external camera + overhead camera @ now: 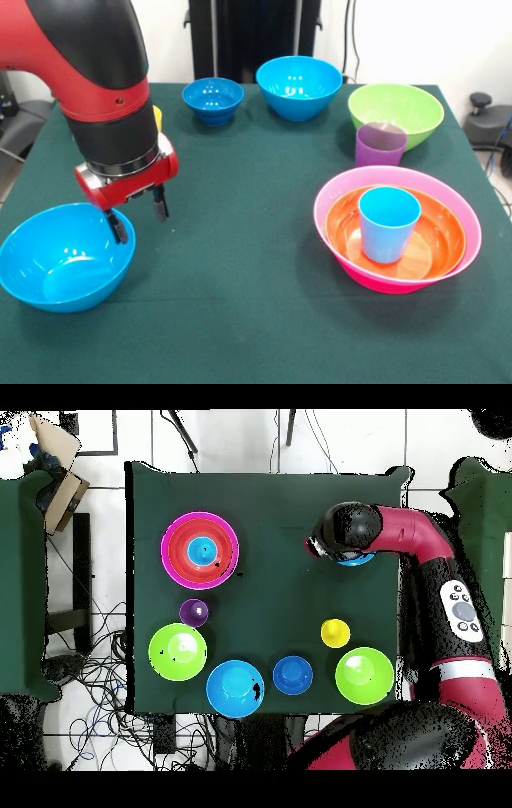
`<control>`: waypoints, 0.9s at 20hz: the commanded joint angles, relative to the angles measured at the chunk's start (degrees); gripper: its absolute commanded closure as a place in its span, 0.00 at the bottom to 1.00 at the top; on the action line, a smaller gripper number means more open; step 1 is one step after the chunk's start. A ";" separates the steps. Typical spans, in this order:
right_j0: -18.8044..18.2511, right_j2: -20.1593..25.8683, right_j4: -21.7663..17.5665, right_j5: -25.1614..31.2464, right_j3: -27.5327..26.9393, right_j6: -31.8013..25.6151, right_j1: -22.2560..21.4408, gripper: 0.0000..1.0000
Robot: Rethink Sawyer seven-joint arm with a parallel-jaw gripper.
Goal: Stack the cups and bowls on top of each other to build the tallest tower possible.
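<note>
Front view: tower (398,232) early, sits table's right side: large glossy pink plastic bowl (460,216) w/ orange bowl (436,228) nested, light-blue plastic cup (389,223) inside. Gripper (139,214) fingers apart, holding nothing, one tip over rim of loose bright-blue bowl (64,256).

Overhead view: loose still: 2 lime bowls, 2 bright-blue visible, 1 small dark-blue, purple + yellow cups.

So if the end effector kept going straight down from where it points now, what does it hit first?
Most likely the bright blue bowl: the open end effector points down at its right rim, one finger seemingly inside, the other outside. Depth is hard to judge.
</note>
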 commanded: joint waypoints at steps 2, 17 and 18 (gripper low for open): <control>1.53 0.37 -5.20 1.21 3.39 -15.58 -1.32 0.00; 4.21 -1.58 -8.64 -2.08 -0.86 -9.89 5.39 0.00; 4.55 -1.78 -9.09 -2.24 -1.47 -9.39 5.97 0.00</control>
